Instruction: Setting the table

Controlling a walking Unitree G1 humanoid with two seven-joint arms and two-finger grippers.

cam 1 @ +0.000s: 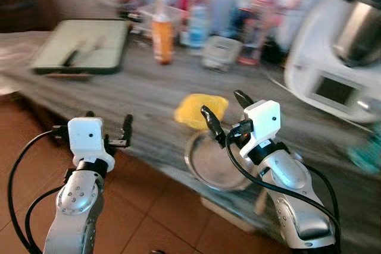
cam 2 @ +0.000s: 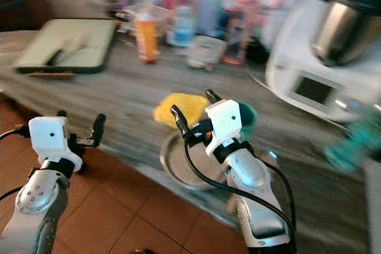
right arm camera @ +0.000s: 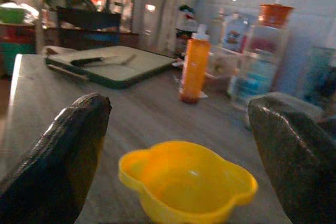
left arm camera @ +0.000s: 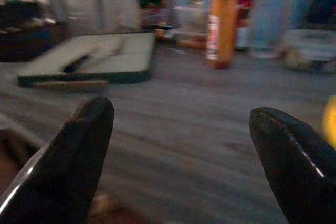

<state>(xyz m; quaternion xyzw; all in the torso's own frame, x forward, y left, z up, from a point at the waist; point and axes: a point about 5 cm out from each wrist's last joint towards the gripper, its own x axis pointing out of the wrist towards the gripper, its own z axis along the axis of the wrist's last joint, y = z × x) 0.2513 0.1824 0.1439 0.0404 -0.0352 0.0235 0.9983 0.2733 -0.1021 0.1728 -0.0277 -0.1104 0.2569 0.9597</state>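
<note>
On grey counter (cam 1: 149, 93), head views: yellow bowl (cam 1: 201, 110) beside metal plate (cam 1: 211, 165); right gripper (cam 1: 227, 111) spread above plate, just short of bowl; left gripper (cam 1: 108, 128) spread at counter edge. Left wrist view: fingers (left arm camera: 68, 166) apart, tray (left arm camera: 94, 59) and orange bottle (left arm camera: 220, 27) beyond. Right wrist view: fingers (right arm camera: 58, 156) apart, bowl between, untouched.

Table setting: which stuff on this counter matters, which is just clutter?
Job: yellow bowl, metal plate, right claw open above them.
Clutter: cutting board, orange bottle, white appliance, far bottles.
</note>
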